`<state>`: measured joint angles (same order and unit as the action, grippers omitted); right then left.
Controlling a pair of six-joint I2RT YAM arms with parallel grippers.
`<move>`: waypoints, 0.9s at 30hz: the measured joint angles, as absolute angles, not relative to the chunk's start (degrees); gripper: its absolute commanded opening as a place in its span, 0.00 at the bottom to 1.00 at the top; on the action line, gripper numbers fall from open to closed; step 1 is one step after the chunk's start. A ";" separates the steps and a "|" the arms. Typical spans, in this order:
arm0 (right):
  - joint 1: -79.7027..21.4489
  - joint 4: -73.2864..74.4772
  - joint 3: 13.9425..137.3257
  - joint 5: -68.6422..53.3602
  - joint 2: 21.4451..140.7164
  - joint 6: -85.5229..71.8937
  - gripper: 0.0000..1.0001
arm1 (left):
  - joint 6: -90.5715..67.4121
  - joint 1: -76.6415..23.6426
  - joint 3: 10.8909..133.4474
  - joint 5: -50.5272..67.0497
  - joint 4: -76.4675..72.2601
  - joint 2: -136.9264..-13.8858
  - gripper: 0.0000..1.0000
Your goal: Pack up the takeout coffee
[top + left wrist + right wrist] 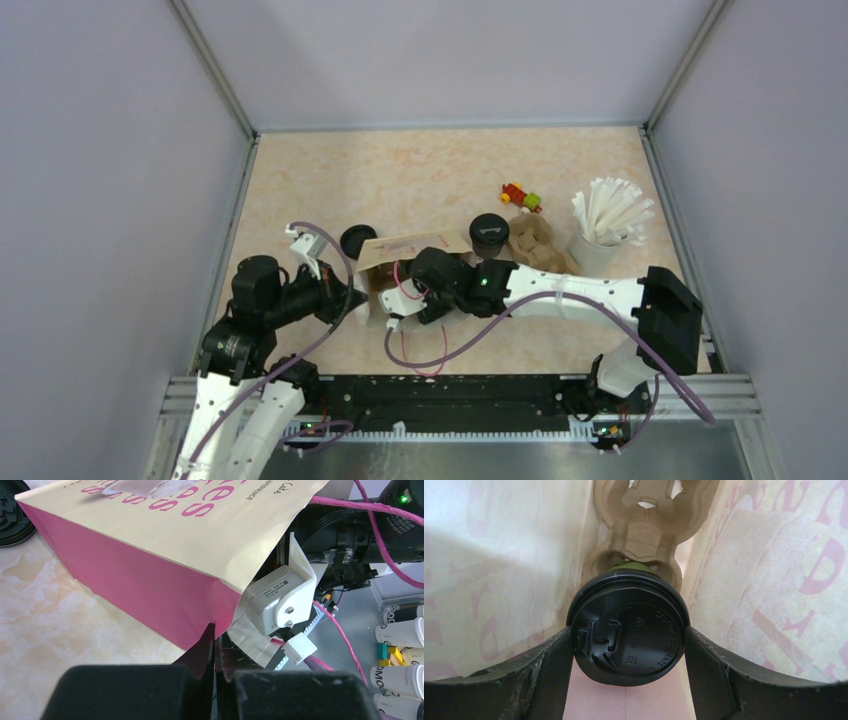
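The step in hand looks like seating a takeout cup [631, 645] into the pulp carrier [644, 530] that sits deep inside the paper bag [165, 540]. Doing it well means pushing straight along the bag's length so the cup's base meets the carrier's near well squarely and does not ride up on its rim. The right gripper [629, 630] has its fingers [549, 665] set wide, one pressed to each side of the black lid, so the squeeze should be light: too much could pop the lid (the cup's body is almost wholly hidden behind it, so I cannot tell how far it sits in the well). On release the fingers have little room before they meet the bag's walls, so a small spread and a straight pull back seem wise. The left gripper [214, 640] is pressed together on the bag's edge near the mouth, at the top of the pink side panel, and it should hold firm so the bag does not slide under the push. The right arm reaches long and high over the table [400, 170] from its base on the right, with its wrist buried in the bag's mouth. The left arm is folded, elbow raised, forearm reaching right to the bag's near corner. A second lidded cup [489, 232] stands on the table just beyond the bag
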<state>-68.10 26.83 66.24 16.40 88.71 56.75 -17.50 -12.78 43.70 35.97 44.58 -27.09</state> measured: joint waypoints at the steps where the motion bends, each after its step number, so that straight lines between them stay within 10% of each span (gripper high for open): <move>1: -68.10 26.59 66.08 16.40 88.71 56.75 0.65 | -17.65 -12.78 43.68 36.12 44.56 -27.09 0.00; 27: -67.29 20.71 63.37 16.62 89.67 54.87 0.65 | -17.85 -12.78 43.44 38.41 44.58 -28.18 0.02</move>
<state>-67.29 20.71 63.37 16.62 89.67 54.87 -17.85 -12.78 43.44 38.41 44.58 -28.18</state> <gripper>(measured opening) 0.724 0.015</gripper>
